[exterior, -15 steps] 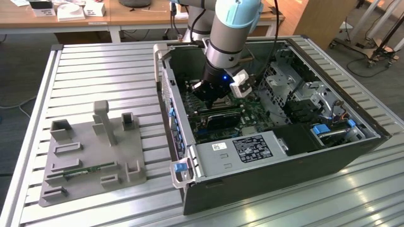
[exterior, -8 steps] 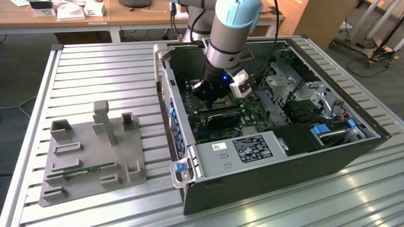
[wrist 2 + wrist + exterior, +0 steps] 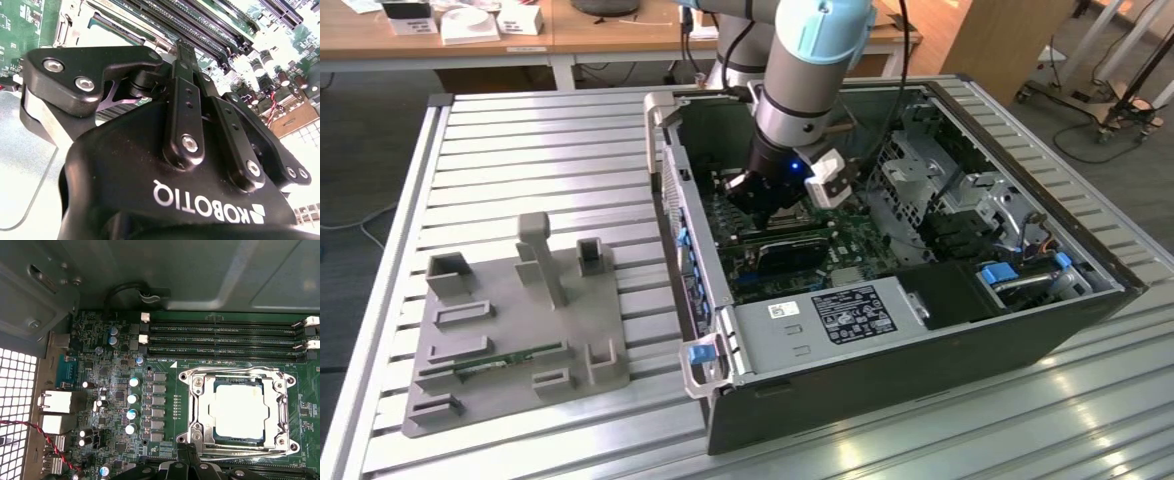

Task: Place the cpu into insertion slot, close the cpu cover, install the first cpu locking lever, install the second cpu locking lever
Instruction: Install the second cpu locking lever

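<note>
In the first wrist view the cpu (image 3: 236, 407), a pale square metal chip, lies flat in the insertion slot (image 3: 216, 433), whose dark edge shows around it. The silver cpu cover (image 3: 281, 410) lies down over the chip's rim, framing it. Thin wire levers run along two opposite sides of the cover (image 3: 230, 371) (image 3: 240, 454); whether they are latched I cannot tell. My gripper (image 3: 187, 456) is shut with nothing between its fingers, its tips just beside the socket's edge at one lever. In the exterior view the gripper (image 3: 767, 205) reaches down into the open computer case (image 3: 1067, 210) over the motherboard.
Long black memory slots (image 3: 225, 340) run beside the socket, and rows of capacitors (image 3: 132, 405) stand on its other side. The case's metal walls (image 3: 670, 190) and drive cage (image 3: 947, 190) close in around the arm. A grey fixture tray (image 3: 507, 330) sits on the slatted table at the exterior view's left.
</note>
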Motion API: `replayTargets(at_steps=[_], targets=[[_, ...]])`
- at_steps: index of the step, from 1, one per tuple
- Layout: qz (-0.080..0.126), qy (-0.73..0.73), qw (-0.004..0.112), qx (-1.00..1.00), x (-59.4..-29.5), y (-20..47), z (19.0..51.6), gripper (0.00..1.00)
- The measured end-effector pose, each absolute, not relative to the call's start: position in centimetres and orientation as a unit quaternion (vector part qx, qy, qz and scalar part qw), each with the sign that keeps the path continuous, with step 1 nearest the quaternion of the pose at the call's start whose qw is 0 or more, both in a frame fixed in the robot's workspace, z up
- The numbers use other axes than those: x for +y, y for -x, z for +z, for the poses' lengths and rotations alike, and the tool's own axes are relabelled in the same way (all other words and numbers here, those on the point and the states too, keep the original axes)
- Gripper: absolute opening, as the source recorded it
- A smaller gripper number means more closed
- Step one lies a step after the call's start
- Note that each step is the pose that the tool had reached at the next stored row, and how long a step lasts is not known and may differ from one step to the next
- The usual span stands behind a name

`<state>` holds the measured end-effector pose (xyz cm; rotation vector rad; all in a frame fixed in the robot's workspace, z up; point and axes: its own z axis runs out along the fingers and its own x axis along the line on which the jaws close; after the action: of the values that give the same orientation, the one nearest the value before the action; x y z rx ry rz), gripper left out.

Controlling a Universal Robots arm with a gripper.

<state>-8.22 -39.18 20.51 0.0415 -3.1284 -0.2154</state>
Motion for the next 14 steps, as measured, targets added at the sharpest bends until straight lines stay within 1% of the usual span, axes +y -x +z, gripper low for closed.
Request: replayTargets(at_steps=[10, 14], targets=[[-0.077, -0.014, 0.003, -0.997, -39.18, 8.22, 20.31, 0.1], [-0.084, -0.015, 0.003, -0.996, -39.18, 8.22, 20.26, 0.1]])
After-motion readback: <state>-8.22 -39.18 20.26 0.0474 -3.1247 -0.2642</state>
